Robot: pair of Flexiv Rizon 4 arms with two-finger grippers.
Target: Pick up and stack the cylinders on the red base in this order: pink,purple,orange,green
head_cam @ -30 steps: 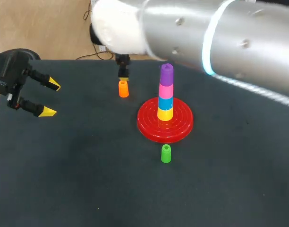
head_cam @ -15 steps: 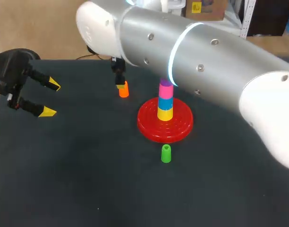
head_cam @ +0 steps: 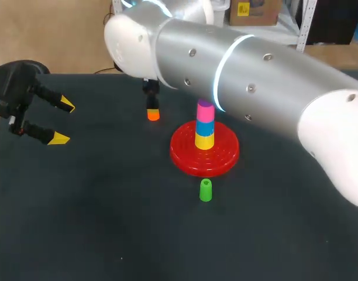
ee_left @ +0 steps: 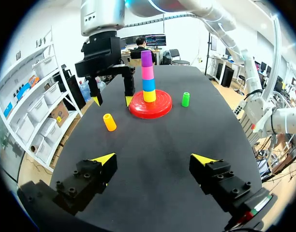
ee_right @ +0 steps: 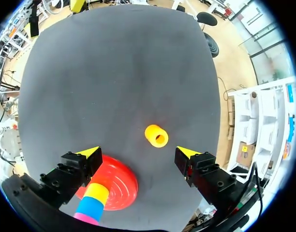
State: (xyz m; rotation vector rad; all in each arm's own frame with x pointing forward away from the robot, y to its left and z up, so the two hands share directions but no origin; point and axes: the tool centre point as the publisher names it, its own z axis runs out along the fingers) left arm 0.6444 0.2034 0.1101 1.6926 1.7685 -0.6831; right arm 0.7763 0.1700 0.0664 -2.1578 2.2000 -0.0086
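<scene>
Open table (ee_right: 114,72) all around orange cylinder (ee_right: 156,136); stack (ee_right: 93,197) stands apart.

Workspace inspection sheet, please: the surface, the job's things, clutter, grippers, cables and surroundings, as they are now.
Surface: dark table, flat.
Job's things: red base carries a stack of yellow, blue, pink, purple; orange cylinder and green cylinder stand apart on the table.
Clutter: nothing seen.
Grippers: left gripper open, empty; right gripper open over the orange cylinder, with gaps on both sides.
Cables: black cables on the floor beyond the table and at the right gripper.
Surroundings: nothing seen reaching over the table.
</scene>
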